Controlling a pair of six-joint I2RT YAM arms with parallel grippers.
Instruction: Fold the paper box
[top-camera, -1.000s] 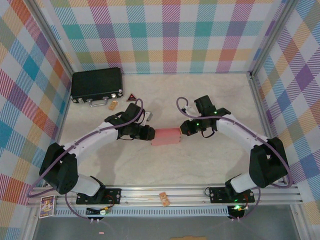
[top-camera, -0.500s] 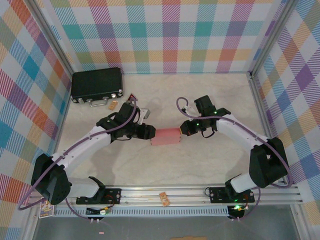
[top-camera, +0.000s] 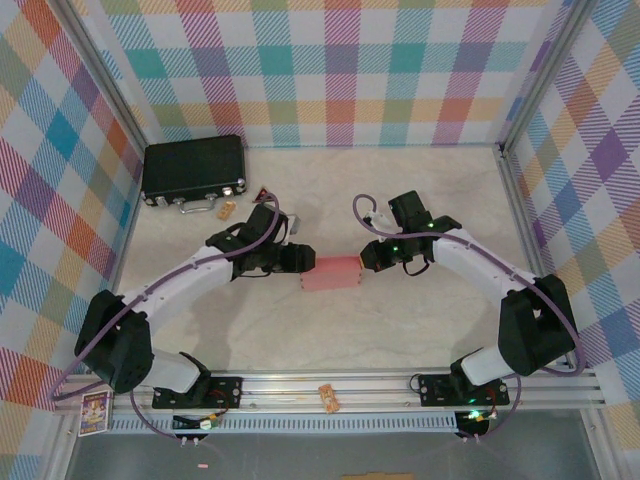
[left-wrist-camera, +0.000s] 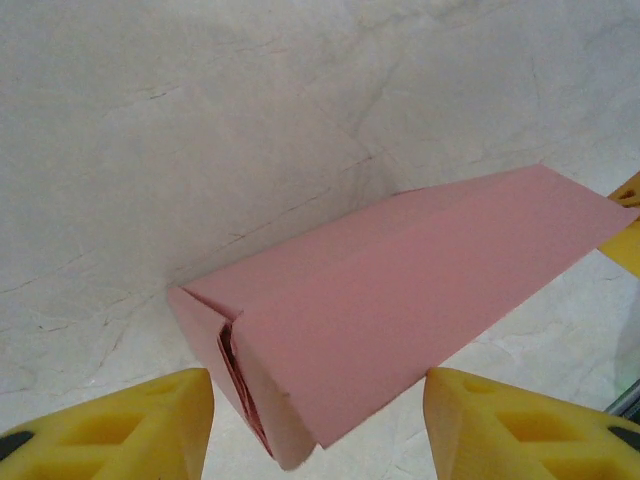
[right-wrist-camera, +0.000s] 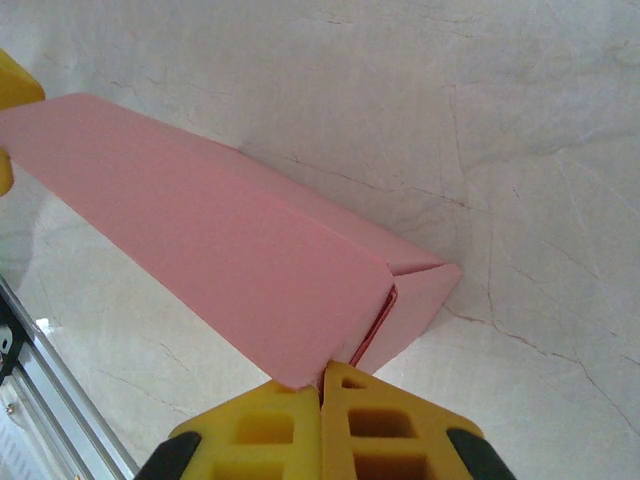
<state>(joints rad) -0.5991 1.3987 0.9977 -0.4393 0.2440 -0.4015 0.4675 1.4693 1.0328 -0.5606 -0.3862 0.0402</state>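
Observation:
The paper box (top-camera: 332, 272) is a small salmon-pink rectangular box lying on the table between both arms. My left gripper (top-camera: 301, 260) stands open at the box's left end. In the left wrist view its yellow fingers (left-wrist-camera: 120, 425) flank that end of the paper box (left-wrist-camera: 400, 300) without touching it, and a side seam gapes slightly there. My right gripper (top-camera: 365, 258) is shut, its tips (right-wrist-camera: 322, 395) pressed against the lower corner of the right end of the paper box (right-wrist-camera: 230, 260), where a flap edge shows a thin gap.
A black hard case (top-camera: 193, 170) with metal latches lies at the back left, with a small red triangle (top-camera: 263, 194) and a tan piece (top-camera: 227, 208) near it. Another tan piece (top-camera: 329, 397) sits on the front rail. Checked walls enclose the table.
My left gripper has opened wider and edged slightly right at the box's left end, its arm shifting. The right arm and the box have stayed still.

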